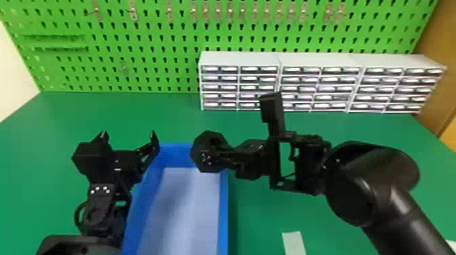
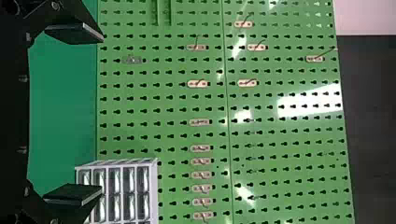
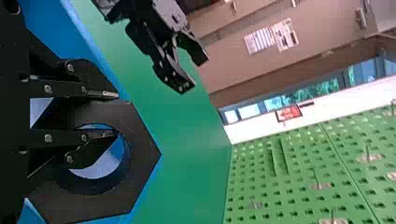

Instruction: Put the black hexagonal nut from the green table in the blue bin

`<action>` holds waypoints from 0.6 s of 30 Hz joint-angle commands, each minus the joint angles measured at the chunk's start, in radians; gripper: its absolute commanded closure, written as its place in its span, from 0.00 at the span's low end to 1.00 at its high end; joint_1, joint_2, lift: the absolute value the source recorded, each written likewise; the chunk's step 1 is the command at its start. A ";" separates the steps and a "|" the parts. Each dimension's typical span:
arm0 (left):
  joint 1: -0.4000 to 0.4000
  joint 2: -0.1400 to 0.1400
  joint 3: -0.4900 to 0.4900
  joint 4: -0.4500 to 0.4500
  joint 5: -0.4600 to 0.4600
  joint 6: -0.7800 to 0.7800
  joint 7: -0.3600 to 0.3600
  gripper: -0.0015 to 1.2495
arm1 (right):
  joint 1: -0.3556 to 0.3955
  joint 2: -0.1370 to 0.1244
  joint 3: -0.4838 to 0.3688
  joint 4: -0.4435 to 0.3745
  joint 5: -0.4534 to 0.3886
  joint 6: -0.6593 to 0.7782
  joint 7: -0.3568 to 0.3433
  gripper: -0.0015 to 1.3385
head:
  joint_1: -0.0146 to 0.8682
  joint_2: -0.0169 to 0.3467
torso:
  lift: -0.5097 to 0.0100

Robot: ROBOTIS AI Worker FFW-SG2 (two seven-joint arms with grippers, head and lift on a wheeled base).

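Black hexagonal nut (image 1: 198, 148), frame centre, pinched by right gripper (image 3: 115, 115); may clip blue bin (image 1: 223, 210) if released off-centre; left gripper (image 1: 129, 134) spread.

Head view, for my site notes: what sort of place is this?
Likely a workshop or lab workstation: a green pegboard stands behind the green table, and small-drawer cabinets line the table's back.

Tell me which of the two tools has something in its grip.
The right tool holds the black nut, one finger in its hole and the other outside. The left tool stands wide open, holding nothing.
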 commanded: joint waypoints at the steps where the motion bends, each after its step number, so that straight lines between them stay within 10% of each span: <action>1: -0.002 -0.003 0.002 0.000 -0.001 0.000 0.000 0.12 | -0.028 0.003 0.039 0.020 -0.013 -0.013 0.003 0.74 | 0.76 0.20 | 0.80; 18: -0.009 -0.003 0.009 0.001 0.004 -0.008 0.000 0.12 | -0.060 0.002 0.133 0.059 -0.069 -0.056 0.006 0.74 | 0.76 0.20 | 0.80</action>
